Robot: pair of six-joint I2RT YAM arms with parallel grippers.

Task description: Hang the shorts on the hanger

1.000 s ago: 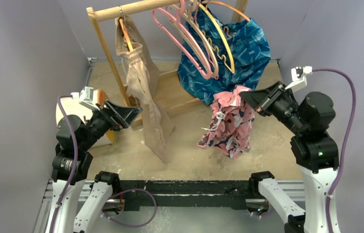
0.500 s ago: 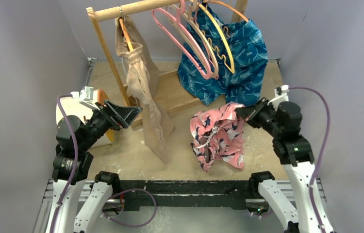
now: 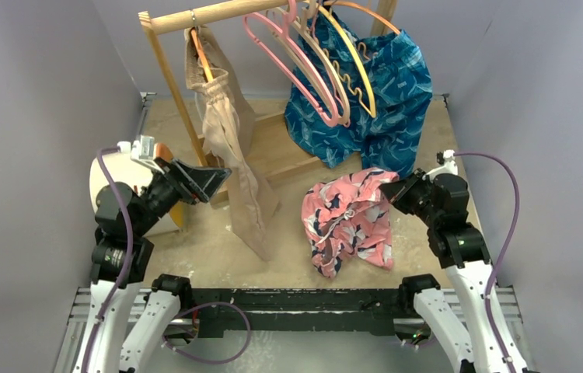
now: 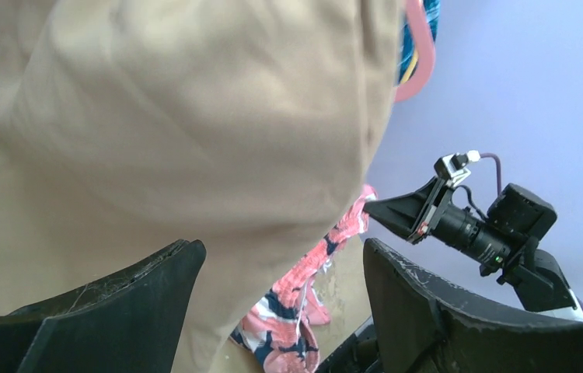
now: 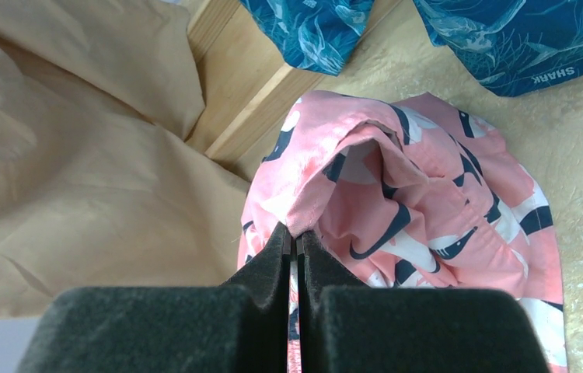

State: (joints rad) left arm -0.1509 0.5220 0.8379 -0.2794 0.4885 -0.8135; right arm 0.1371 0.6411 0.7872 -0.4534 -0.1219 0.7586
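While right pincer [image 3: 387, 189] grips shorts [image 3: 347, 221], long axis runs far-to-near.

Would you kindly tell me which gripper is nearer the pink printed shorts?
Right. The right gripper pinches the shorts; the left gripper hangs apart, by the beige shorts.

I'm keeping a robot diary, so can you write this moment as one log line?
right hand: shut on shorts | left hand: open | hanger: hanging, bare | step: shorts not yet hung

Blurred beige shorts [image 4: 172, 132] hide most of the pink shorts [image 4: 284, 322] from the left wrist
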